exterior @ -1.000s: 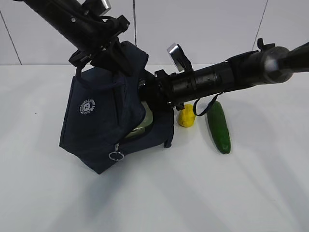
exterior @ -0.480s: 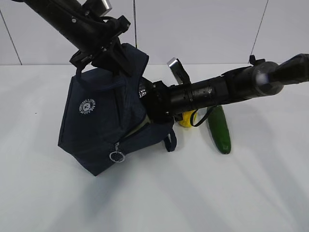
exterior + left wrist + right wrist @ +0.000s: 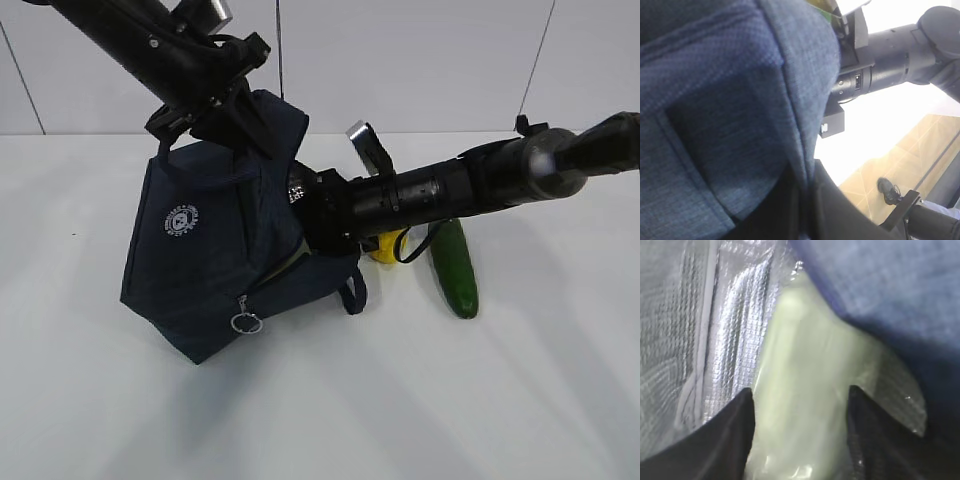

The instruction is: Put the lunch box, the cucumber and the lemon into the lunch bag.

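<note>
One lunch bag (image 3: 215,240), one lemon (image 3: 385,247), one cucumber (image 3: 455,266)

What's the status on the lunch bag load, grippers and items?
Left gripper shut on lunch bag top, holding it up. Right gripper inside bag, clamped on lunch box. Lemon, cucumber on table. Nothing blocking.

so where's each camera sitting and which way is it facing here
Exterior: in front of the table, slanting down at the lunch bag, lemon and cucumber; both arms show.
Left wrist: pressed against the bag's navy fabric, looking past it at the right arm.
Right wrist: inside the bag, facing the silvery lining and lunch box; both dark fingers show.
Shared: all three see the bag.
</note>
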`<state>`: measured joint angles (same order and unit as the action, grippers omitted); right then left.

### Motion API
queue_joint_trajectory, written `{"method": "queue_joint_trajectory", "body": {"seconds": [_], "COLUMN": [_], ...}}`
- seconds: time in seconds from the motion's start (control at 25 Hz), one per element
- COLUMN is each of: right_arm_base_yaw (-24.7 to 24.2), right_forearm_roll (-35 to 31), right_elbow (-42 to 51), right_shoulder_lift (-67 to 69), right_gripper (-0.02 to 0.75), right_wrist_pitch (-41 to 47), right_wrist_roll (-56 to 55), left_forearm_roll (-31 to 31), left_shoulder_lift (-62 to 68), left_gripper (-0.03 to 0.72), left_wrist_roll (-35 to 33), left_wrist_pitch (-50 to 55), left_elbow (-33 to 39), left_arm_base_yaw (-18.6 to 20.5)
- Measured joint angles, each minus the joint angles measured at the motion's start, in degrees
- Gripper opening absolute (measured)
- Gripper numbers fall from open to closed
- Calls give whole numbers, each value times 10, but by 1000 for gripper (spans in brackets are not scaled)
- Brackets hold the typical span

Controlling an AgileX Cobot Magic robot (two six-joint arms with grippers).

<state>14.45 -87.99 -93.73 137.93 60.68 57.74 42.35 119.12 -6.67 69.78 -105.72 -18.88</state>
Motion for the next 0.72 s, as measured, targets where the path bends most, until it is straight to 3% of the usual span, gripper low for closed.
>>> {"method": "queue_joint_trajectory", "body": {"seconds": [0.44, 0.72], "right_arm_base_yaw": [-6, -59], "right_forearm_roll": [7, 25], "right_elbow": [-4, -64], "right_shoulder_lift": [0, 0], "right_gripper": [444, 445], "right_wrist_pitch": [26, 59], "right_wrist_roll": [-6, -63], "left_forearm_roll": [0, 0], "left_shoulder_lift": [1, 1], "left_gripper": [-9, -9], "left_wrist_roll": [0, 0], "left_wrist_pitch": [0, 0], "left_elbow": [0, 0], "left_arm_base_yaw": [0, 0]}}
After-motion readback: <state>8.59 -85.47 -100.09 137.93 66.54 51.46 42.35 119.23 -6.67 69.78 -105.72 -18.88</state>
